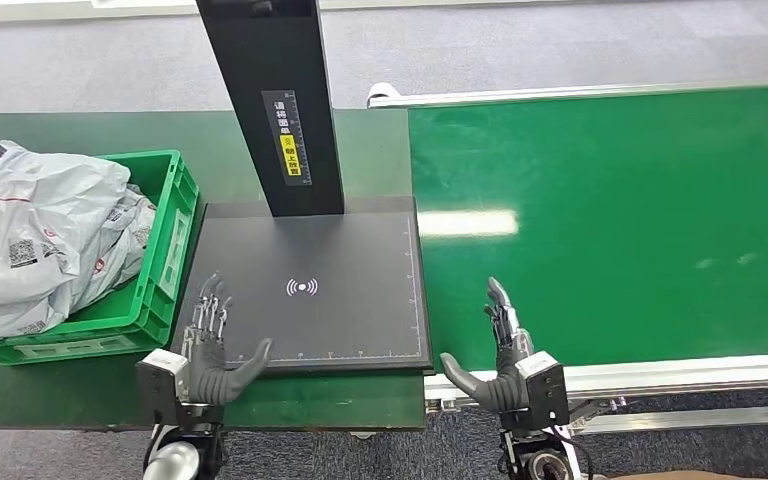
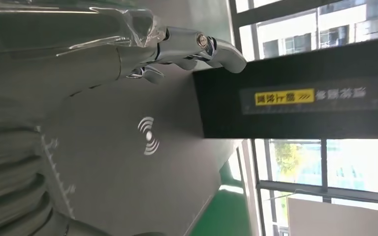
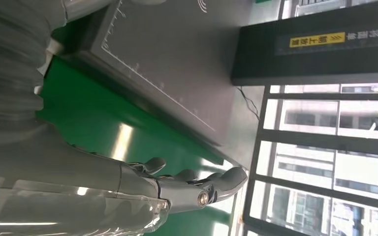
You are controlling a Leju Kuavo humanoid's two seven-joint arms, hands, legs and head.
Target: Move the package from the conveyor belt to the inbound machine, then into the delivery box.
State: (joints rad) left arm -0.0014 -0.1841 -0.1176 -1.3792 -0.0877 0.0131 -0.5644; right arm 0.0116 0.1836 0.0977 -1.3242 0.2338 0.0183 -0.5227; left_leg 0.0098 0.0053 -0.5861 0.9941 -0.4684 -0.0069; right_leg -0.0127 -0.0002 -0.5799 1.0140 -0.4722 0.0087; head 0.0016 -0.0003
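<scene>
The green delivery box [image 1: 160, 262] is sitting at nine o'clock of the inbound machine's dark scanning plate [image 1: 310, 250], holding a heap of grey plastic mail packages [image 1: 40, 235] rising above its rim. The left hand [image 1: 208, 345] is hovering over the plate's near-left corner, fingers spread, holding nothing. The right hand [image 1: 500, 350] is hovering, spread and empty, over the green conveyor belt [image 1: 620, 220] at three o'clock.

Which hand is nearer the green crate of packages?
Left. The left hand hovers over the scanner pad's near left corner, beside the green crate. The right hand is over the conveyor belt, across the pad.
</scene>
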